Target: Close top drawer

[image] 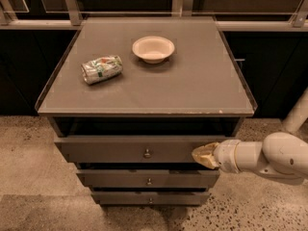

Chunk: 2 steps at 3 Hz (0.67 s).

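The top drawer (110,150) is a wide dark grey front with a small round metal knob (147,153) at its centre. It stands pulled out a little from the cabinet, with a dark gap above it under the tabletop. My gripper (201,155) comes in from the right on a white arm (269,159). Its tan tip rests against the right part of the drawer front, to the right of the knob.
Two narrower grey drawer fronts (149,179) sit below the top one. On the cabinet top (202,81) lie a crushed can (101,69) at left and a beige bowl (153,48) near the back. Speckled floor lies around; dark cabinets stand behind.
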Motion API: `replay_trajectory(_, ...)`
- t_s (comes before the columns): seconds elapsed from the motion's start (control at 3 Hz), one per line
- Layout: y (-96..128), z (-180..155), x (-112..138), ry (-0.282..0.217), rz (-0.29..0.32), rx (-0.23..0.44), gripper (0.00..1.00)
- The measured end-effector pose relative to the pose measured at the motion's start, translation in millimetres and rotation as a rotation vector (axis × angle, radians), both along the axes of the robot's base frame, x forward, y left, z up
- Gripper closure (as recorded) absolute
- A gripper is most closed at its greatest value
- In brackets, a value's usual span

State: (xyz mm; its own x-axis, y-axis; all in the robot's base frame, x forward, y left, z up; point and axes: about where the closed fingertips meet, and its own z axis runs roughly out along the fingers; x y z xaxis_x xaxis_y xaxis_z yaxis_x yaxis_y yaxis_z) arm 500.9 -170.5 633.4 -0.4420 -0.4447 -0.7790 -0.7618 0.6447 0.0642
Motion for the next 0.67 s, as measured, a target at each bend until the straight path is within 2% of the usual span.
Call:
replay_trajectory(0.33, 10.0, 5.1, 11.7, -0.038, 0.003, 0.0, 1.0)
replay_trajectory(0.67, 7.1, 5.5, 10.6, -0.039, 0.002, -0.002, 1.0)
